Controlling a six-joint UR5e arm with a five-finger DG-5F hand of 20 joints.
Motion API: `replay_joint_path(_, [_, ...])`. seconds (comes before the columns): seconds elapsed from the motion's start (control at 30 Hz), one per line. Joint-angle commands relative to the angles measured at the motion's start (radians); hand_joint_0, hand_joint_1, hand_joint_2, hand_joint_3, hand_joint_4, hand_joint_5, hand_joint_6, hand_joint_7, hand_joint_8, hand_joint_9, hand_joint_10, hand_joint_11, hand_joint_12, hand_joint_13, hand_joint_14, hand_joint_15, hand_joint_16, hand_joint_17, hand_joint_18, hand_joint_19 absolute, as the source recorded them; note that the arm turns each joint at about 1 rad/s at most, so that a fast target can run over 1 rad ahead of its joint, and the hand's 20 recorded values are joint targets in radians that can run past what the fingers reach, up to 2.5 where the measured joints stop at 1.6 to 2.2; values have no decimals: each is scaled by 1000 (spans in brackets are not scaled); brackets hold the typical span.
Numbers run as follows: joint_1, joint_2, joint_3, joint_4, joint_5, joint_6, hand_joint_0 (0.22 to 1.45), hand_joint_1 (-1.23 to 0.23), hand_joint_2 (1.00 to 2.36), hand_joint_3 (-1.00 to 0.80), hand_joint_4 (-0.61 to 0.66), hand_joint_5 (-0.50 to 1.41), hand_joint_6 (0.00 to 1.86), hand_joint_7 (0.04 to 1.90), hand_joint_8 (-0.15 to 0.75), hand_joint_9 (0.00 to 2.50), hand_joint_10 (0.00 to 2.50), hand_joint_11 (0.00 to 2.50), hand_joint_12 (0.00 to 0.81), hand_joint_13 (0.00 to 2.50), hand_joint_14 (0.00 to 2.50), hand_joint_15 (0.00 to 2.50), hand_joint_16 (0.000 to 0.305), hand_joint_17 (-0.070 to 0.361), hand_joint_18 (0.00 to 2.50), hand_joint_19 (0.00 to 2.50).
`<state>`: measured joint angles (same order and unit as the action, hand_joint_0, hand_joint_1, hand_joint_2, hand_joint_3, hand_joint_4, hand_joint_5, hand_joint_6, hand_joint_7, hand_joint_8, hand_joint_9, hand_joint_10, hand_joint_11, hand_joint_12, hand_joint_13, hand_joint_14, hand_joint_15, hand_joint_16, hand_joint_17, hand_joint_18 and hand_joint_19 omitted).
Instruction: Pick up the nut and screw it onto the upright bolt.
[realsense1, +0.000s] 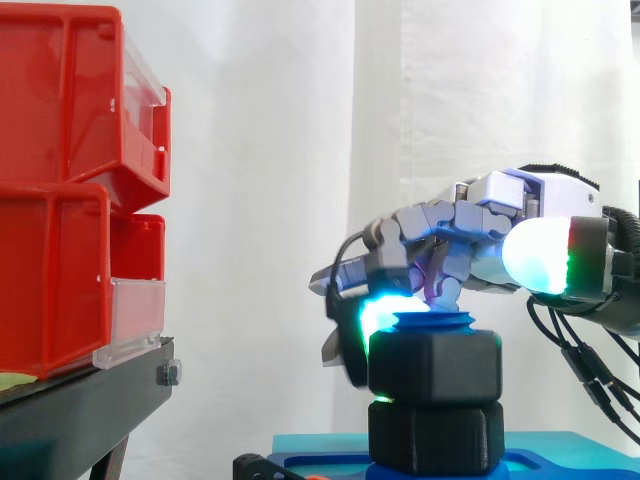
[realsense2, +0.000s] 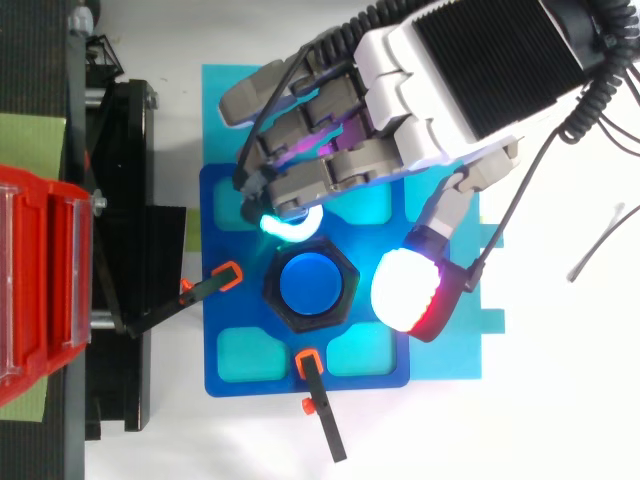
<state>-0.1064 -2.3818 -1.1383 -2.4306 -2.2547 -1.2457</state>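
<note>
A black hex nut sits high on the upright blue bolt, whose top pokes out of the nut. Below it a second black hex block stands on the blue fixture plate. My hand hovers over the far side of the bolt, fingers bent downward. One cyan-glowing fingertip rests against the nut's upper rim. The thumb's white pad is spread out to the other side; in the side view this thumb pad stands higher than the nut and apart from it.
Red bins are stacked on a black stand to the left. Two black clamps with orange tips reach onto the blue plate, which lies on a pale cyan board.
</note>
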Motion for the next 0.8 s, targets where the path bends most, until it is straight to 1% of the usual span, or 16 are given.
replay_joint_path(0.0, [-7,0,2,8,-11,0,521,-201,1000,-500,100,82,563,1281,212,1412,0,0,113,897,0,0,4,9,526,0])
replay_joint_path(0.13, [-13,0,11,7,-23,2,522,-202,1000,-500,107,84,564,1286,195,1468,0,0,110,919,0,0,3,7,540,0])
replay_joint_path(0.27, [-19,1,26,1,-40,2,523,-203,1000,-500,108,84,563,1292,197,1493,1,21,107,927,0,0,3,7,553,0])
replay_joint_path(0.33, [-26,1,37,-7,-48,2,523,-204,1000,-500,92,84,563,1302,205,1498,0,28,109,929,0,0,3,7,554,0])
replay_joint_path(0.37, [-27,1,45,-11,-51,2,522,-203,1000,-500,99,82,557,1308,209,1495,0,34,110,931,0,0,3,7,550,0])
replay_joint_path(0.4, [-30,1,75,-39,-62,2,521,-201,1000,-500,100,81,551,1313,214,1485,0,23,113,929,0,0,3,8,551,0])
replay_joint_path(0.47, [-32,1,97,-64,-68,2,517,-198,1000,-500,117,81,523,1368,218,1480,0,49,119,920,0,0,4,9,535,0])
replay_joint_path(0.53, [-33,1,109,-77,-69,2,516,-196,1000,-500,122,81,500,1402,223,1470,2,52,124,908,0,0,5,11,523,0])
replay_joint_path(0.57, [-33,1,118,-90,-71,2,515,-195,1000,-500,138,68,501,1363,223,1460,0,55,127,905,0,0,5,12,516,0])
replay_joint_path(0.67, [-33,1,140,-108,-72,2,512,-191,1000,-500,169,50,502,1334,233,1427,1,89,138,879,0,0,6,14,489,0])
replay_joint_path(0.73, [-30,1,144,-110,-74,2,511,-190,1000,-500,169,39,503,1318,233,1419,5,85,141,874,0,0,7,15,476,0])
replay_joint_path(0.77, [-29,1,146,-110,-74,2,509,-188,1000,-500,191,24,504,1265,233,1405,3,87,146,860,0,0,7,16,465,0])
